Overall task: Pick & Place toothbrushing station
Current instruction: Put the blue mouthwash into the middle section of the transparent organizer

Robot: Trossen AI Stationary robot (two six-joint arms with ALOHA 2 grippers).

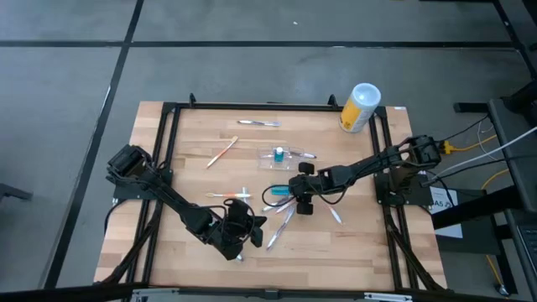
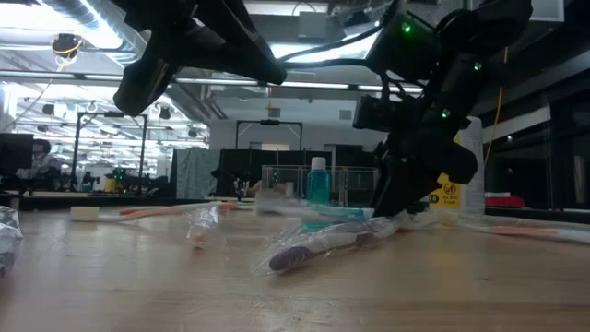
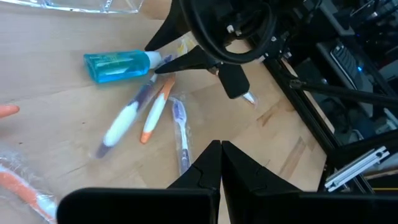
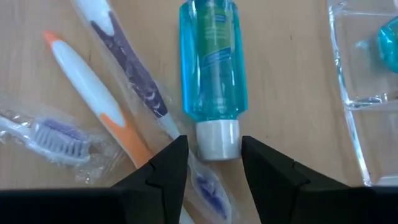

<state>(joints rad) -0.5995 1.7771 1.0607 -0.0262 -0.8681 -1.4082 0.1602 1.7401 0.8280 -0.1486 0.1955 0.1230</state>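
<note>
The toothbrushing station [image 1: 283,155] is a clear plastic holder standing mid-table with a small blue bottle in it; it also shows in the low view [image 2: 346,184] and the right wrist view [image 4: 367,93]. A blue mouthwash bottle [image 4: 213,62] lies on its side on the wood beside several wrapped toothbrushes [image 4: 93,93]. My right gripper [image 4: 213,155] is open and low over the table [image 1: 295,200], one finger on each side of the bottle's white cap [image 4: 217,138], with gaps. My left gripper [image 3: 221,152] is shut and empty, above the table near its front [image 1: 243,231].
A yellow canister with a white lid [image 1: 359,107] stands at the far right corner. Wrapped toothbrushes lie scattered: far middle [image 1: 258,123], left of the holder [image 1: 222,153], mid-left [image 1: 228,195], and near my left gripper [image 1: 281,222]. A black frame [image 1: 168,134] borders the table.
</note>
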